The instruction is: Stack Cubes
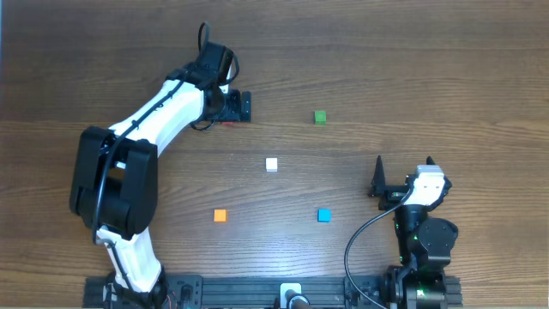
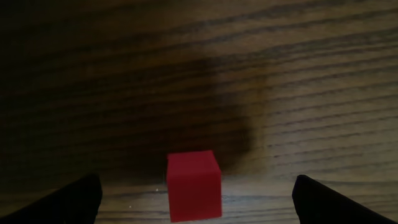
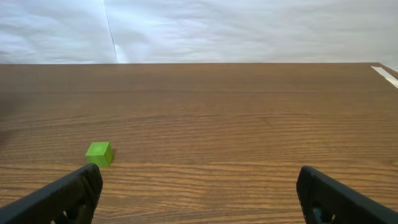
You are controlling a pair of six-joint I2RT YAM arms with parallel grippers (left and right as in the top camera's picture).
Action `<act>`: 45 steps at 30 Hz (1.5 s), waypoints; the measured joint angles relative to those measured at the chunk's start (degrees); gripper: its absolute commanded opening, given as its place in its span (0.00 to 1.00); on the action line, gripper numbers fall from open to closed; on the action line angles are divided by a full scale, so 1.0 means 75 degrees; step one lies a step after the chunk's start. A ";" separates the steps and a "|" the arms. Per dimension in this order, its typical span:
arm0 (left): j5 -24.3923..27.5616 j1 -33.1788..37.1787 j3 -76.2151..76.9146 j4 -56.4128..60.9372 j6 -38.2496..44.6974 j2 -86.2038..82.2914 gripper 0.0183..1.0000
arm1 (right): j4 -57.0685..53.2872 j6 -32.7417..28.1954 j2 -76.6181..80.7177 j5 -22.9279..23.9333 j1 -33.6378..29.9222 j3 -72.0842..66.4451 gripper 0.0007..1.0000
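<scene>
A red cube [image 2: 194,185] rests on the wooden table [image 2: 280,74], centred between the spread fingers of my left gripper [image 2: 196,198], which is open and low around it without touching. From above, the left gripper [image 1: 239,107] is at the far left-centre, with a sliver of the red cube [image 1: 226,122] under it. My right gripper [image 1: 401,178] is open near its base with nothing in it. A green cube [image 3: 99,154] lies ahead of the right gripper [image 3: 199,193], apart from it.
Loose cubes lie on the table [image 1: 446,77]: green [image 1: 320,117] far right of centre, white [image 1: 272,164] in the middle, orange [image 1: 220,215] and blue [image 1: 323,215] nearer the bases. White sheeting [image 3: 249,31] stands beyond the far edge.
</scene>
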 measured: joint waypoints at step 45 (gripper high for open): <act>-0.0542 -0.0265 0.0012 -0.0012 -0.0172 0.0227 0.17 | 0.0000 0.0000 0.0000 0.0000 0.0003 0.0000 0.99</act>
